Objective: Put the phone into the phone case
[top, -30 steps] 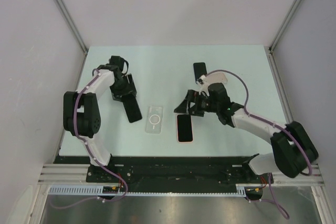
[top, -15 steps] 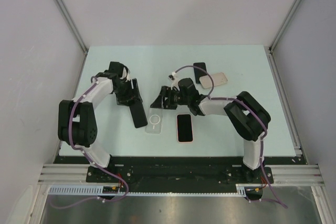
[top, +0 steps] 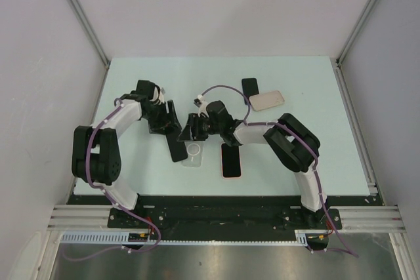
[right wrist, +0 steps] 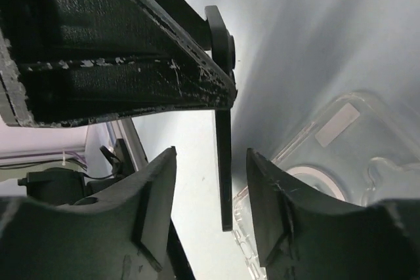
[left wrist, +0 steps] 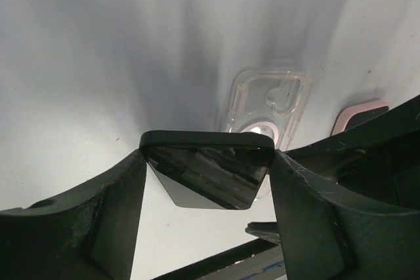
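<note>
A black phone (top: pixel 176 147) is held tilted in my left gripper (top: pixel 167 129), which is shut on its upper end; its lower end is at the left edge of the clear phone case (top: pixel 194 155). In the left wrist view the phone (left wrist: pixel 207 172) sits between the fingers (left wrist: pixel 98 214), with the clear case (left wrist: pixel 269 106) beyond it. My right gripper (top: pixel 187 136) is open, just above the case. In the right wrist view the gripper (right wrist: pixel 211 151) straddles the phone's thin edge (right wrist: pixel 224 162) without touching it, and the case (right wrist: pixel 328 162) lies to the right.
A pink-edged phone (top: pixel 230 160) lies right of the clear case. Another black phone (top: pixel 249 88) and a beige case (top: pixel 266 100) lie at the back right. The right arm's link (left wrist: pixel 367 155) crowds the left wrist's right side.
My right arm swung left from beside the pink phone to the held black phone. My left gripper carried the phone right and nearer, up to the clear case's edge.
</note>
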Available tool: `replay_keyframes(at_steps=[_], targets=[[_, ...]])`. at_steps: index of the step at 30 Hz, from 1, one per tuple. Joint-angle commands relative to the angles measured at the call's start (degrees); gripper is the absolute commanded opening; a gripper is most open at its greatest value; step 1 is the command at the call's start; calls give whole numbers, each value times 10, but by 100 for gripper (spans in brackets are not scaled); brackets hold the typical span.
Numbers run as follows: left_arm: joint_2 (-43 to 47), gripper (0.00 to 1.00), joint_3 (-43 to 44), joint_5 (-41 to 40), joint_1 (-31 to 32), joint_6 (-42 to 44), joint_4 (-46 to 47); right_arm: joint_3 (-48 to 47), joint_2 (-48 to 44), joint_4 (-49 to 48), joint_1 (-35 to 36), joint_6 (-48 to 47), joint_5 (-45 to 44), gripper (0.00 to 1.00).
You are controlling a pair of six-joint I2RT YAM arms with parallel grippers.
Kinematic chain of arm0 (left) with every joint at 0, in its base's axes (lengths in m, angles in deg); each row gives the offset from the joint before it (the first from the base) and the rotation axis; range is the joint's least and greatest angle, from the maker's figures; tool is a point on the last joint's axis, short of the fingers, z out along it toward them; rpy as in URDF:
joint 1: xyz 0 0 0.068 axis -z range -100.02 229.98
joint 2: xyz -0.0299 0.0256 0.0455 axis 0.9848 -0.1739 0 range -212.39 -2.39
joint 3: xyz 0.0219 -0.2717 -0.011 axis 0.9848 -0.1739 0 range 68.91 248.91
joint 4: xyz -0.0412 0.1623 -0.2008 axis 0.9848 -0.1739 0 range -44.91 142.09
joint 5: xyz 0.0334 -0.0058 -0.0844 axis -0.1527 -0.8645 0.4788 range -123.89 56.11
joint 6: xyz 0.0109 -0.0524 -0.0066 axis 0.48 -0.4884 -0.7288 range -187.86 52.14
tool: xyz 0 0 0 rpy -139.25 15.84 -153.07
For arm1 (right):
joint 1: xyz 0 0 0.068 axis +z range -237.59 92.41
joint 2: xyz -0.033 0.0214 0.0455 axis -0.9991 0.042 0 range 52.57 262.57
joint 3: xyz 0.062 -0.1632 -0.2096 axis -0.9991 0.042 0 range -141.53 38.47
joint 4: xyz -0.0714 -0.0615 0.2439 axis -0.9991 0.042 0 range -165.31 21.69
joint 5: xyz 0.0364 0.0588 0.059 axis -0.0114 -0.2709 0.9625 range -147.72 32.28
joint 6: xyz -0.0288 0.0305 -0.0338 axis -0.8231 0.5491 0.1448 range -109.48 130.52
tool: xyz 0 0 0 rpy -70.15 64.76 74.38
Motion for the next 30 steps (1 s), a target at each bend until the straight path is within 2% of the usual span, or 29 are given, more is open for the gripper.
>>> replay_keyframes(at_steps=[1, 13, 16, 19, 21, 30], targets=[[26, 0, -7, 41, 4, 11, 20, -31, 11, 8, 7, -16, -21, 46], [37, 19, -19, 83, 4, -4, 38, -32, 13, 16, 11, -20, -29, 8], [51, 47, -23, 81, 4, -4, 41, -32, 8, 19, 12, -20, -21, 0], [74, 79, -24, 65, 3, -5, 40, -32, -8, 27, 12, -12, -13, 0], [90, 83, -21, 61, 3, -7, 36, -32, -21, 45, 12, -9, -6, 0], [136, 86, -3, 50, -1, -21, 22, -31, -70, 169, 3, -22, -6, 0]])
